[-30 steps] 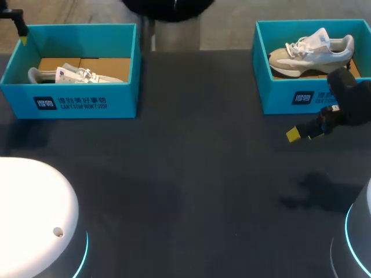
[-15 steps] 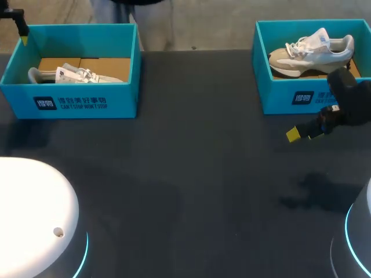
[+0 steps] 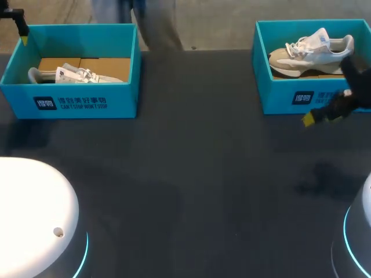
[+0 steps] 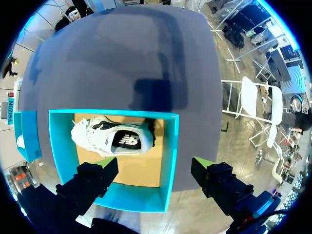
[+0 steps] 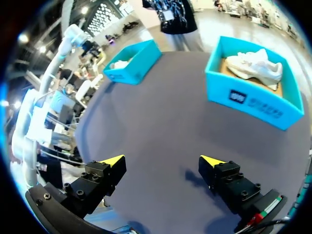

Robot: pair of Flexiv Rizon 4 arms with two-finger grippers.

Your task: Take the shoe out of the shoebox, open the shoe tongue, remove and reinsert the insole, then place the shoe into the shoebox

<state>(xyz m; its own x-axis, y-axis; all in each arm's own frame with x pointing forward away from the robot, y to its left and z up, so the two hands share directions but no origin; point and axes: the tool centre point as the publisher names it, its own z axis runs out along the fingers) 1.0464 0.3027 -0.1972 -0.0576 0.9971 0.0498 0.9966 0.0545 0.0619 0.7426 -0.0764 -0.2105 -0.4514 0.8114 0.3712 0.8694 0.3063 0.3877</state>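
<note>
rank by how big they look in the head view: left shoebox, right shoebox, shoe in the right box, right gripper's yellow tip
1. left shoebox and right shoebox: about alike; the right one is cut by the view's edge, so unranked
2. shoe in the right box
3. right gripper's yellow tip

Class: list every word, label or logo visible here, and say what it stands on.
Left shoebox front: white logo and two lines of print, too small to read surely.
Right shoebox front: like print, blurred, unreadable.
Shoe in left shoebox: white logo on its side, no words.
</note>
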